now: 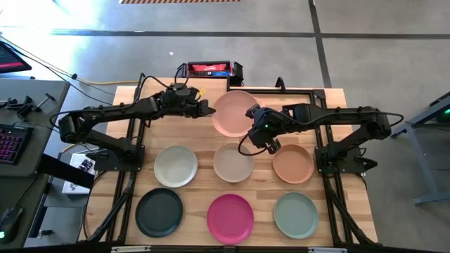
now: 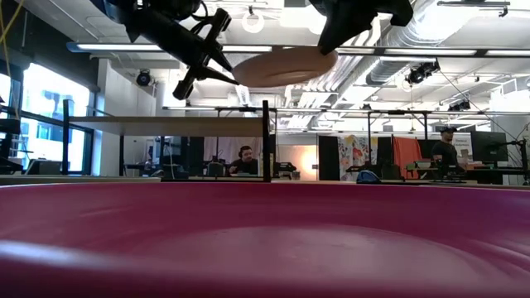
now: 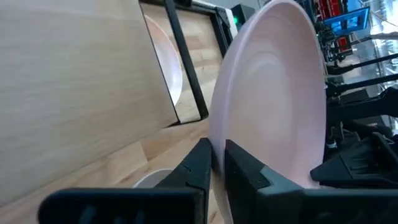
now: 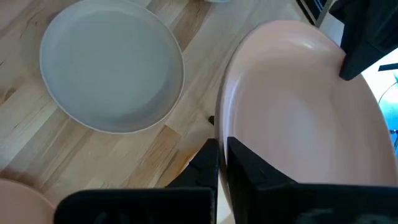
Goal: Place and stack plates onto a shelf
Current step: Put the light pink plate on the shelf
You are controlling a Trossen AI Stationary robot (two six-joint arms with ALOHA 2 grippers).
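Both claws clamp one pink plate | left claw on one rim | right claw on opposite rim

You see a pink plate held up in the air between both arms, clear of the surface and roughly level in the low view, over the back of the shelf area. A second pale plate lies beside the shelf's light-wood panel, seen past a black post. Six more round matte plates lie flat and apart in two rows in front: an off-white plate, a beige plate and a terracotta plate, then a dark green plate, a magenta plate and a sage green plate.
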